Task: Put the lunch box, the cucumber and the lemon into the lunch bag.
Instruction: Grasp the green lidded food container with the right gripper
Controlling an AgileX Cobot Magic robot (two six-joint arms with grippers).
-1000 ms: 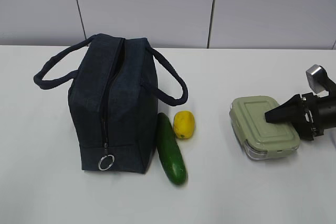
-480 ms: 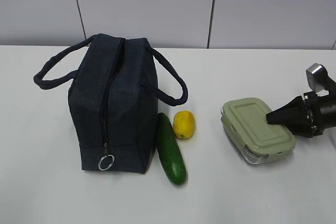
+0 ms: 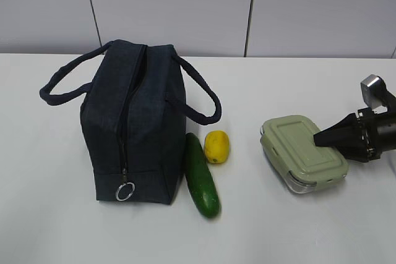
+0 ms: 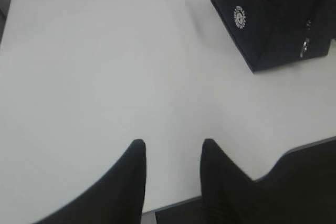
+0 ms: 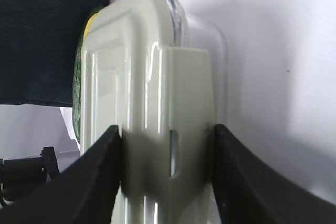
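The right gripper (image 5: pixel 167 156) is clamped on the near end of the lunch box (image 3: pixel 303 153), a rounded-corner rectangular container with clear walls and a sage-green ridged lid; in the right wrist view its two dark fingers press against opposite sides of the lid's latch end. In the exterior view the same gripper (image 3: pixel 322 138) reaches in from the right edge, its tip over the box's right side. Whether the box is fully clear of the white surface (image 3: pixel 297 227) is hard to tell.

From the held box, the dark navy boxy fabric lunch bag (image 3: pixel 137 122) with two loop handles lies to the left, well apart, so the box must travel leftward across the surface. The box's long axis runs roughly toward the gripper. The bag's top zipper looks open down to its metal ring pull (image 3: pixel 125 191), so the bag probably needs no opening before anything goes in.

Between box and bag, the smooth dark green cucumber (image 3: pixel 201 176) lies just beside the bag's right wall, with the small yellow lemon (image 3: pixel 216 146) close by it.

The left gripper (image 4: pixel 170 153) hovers with fingers parted, holding nothing, above bare surface; the bag's corner (image 4: pixel 273 19) sits ahead of it, making this arm the nearer one to the bag.
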